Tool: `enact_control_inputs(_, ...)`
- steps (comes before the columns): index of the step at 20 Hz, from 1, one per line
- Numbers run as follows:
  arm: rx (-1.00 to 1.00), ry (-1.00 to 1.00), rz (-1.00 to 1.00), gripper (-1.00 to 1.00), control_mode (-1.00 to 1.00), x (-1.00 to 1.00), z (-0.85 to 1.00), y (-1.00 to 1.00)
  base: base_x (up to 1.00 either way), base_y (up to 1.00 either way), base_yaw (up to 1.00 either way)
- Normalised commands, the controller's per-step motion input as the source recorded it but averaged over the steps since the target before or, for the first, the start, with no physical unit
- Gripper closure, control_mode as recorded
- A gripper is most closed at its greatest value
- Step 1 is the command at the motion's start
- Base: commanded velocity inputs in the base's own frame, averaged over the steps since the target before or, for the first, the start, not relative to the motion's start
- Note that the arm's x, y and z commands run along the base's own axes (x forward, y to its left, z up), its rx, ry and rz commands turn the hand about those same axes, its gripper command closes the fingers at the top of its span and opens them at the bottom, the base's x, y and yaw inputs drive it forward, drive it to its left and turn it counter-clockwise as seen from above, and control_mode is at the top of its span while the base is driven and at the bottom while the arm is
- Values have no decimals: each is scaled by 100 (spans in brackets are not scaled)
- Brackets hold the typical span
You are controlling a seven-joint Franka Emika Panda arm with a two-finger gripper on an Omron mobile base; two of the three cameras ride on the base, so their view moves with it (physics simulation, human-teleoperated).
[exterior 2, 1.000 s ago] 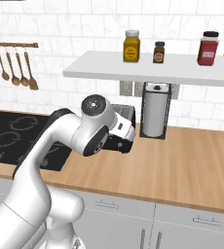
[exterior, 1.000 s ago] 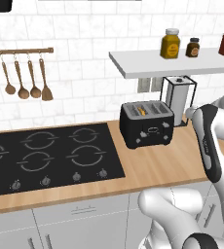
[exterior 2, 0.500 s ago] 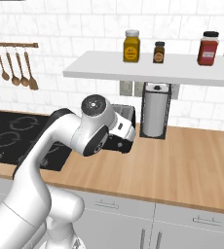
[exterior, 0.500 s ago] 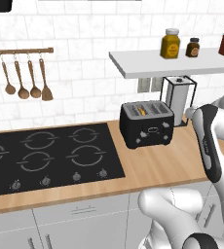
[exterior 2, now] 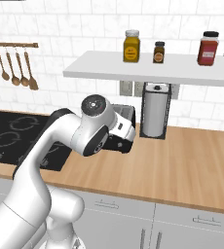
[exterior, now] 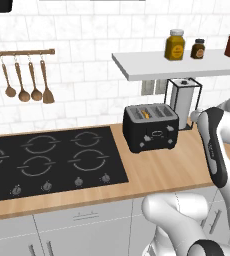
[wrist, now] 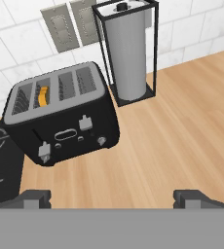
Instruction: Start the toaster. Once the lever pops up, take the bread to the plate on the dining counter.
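The black cooktop (exterior: 47, 162) lies at left; just right of it on the wood counter (wrist: 182, 141) stands the boxy black toaster (wrist: 63, 114), a yellowish bread (wrist: 43, 96) edge seemingly in a left slot. The gripper (wrist: 111, 197) hovers apart, jaws wide, empty.

1. Toaster (wrist: 65, 119): black, smooth, faintly glossy shell, plastic-looking; small silvery metal-like knobs and levers on front.
2. Bread (wrist: 44, 95): matt yellow-orange edge in a slot.
3. Counter (exterior: 172, 170): light wood, visible grain, smooth satin finish.
4. Cooktop (exterior: 47, 162): flat black, glassy, with pale ring markings.
5. Paper towel roll (wrist: 128, 58): matt white paper inside thin black wire frame.
6. Wall tiles (exterior 2: 60, 34): white, glossy, marbled.
7. Hanging spoons (exterior: 27, 85): brown wood, matt.
8. Shelf (exterior 2: 148, 70): plain matt white.
9. Jars (exterior 2: 131, 46): translucent, glass-like, dark lids except the yellow jar's pale one.
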Motion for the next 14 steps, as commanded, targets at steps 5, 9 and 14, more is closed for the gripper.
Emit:
enact_control_inputs(5,0,0,0,-100,-100,0,0,0,0,0,0)
enact_control_inputs(9,0,0,0,-100,-100,0,0,0,0,0,0)
enact_control_inputs(14,0,0,0,-100,-100,0,0,0,0,0,0)
